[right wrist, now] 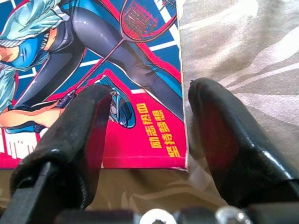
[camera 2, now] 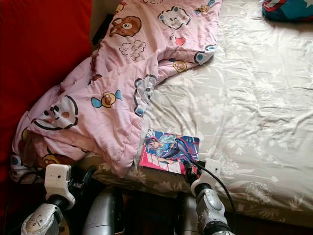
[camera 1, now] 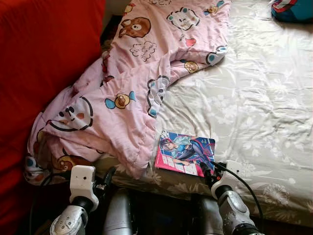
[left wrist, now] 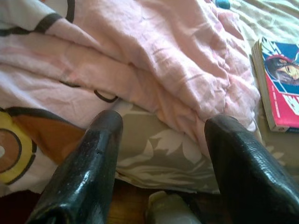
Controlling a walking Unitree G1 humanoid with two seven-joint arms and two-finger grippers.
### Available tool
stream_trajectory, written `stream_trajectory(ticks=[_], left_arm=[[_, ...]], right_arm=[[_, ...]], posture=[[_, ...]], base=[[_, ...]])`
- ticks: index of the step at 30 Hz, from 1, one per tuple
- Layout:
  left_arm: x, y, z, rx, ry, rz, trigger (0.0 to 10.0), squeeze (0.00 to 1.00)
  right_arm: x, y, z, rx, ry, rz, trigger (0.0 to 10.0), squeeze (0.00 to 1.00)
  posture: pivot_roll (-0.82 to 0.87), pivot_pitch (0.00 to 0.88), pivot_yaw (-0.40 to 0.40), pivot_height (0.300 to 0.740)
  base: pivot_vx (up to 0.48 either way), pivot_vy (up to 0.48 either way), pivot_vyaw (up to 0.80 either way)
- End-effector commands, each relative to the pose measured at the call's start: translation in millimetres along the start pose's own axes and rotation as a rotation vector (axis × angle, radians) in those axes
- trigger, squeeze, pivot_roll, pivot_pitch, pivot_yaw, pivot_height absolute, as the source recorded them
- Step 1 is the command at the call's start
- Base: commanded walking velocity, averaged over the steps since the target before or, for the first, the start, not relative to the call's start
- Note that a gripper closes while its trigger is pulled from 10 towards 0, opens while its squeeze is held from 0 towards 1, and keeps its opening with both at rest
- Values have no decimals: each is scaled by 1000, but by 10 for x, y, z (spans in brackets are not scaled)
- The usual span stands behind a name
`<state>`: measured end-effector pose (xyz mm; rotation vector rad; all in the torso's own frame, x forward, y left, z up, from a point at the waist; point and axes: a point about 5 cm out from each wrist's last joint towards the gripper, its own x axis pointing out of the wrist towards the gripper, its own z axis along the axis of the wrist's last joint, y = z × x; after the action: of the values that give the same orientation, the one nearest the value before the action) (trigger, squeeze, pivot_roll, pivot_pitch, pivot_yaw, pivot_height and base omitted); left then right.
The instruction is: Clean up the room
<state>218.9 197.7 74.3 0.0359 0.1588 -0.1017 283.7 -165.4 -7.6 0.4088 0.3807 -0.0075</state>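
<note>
A comic book [camera 1: 186,152] with a blue and pink cover lies flat on the grey flowered bed sheet [camera 1: 254,107], close to the bed's front edge. My right gripper [right wrist: 149,98] is open at the book's near right corner: one finger [right wrist: 79,126] over the cover, the other on the sheet beside it. A pink cartoon blanket [camera 1: 122,98] is heaped over the bed's left half and hangs over the front edge. My left gripper [left wrist: 161,126] is open, low in front of the blanket's hanging edge, with nothing between its fingers.
A tall red surface [camera 1: 39,58] stands along the bed's left side. A blue and red object [camera 1: 293,10] lies at the bed's far right corner. The sheet to the right of the book is bare.
</note>
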Motion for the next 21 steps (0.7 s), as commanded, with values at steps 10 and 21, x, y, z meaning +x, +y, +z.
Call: stream_trajectory(ticks=[10,21], left_arm=[[-101,-11,-55,8,46,-7,10000,0],[-136,-38,-55,4,52,-6,10000,0]], right_arm=[[-120,-178,-175,194,50,-27,10000,0],[-134,-81,-248,398,103,142,10000,0]], posture=[[135,321,13,616],[145,336,12,616]], base=[[0,0,0],[0,0,0]])
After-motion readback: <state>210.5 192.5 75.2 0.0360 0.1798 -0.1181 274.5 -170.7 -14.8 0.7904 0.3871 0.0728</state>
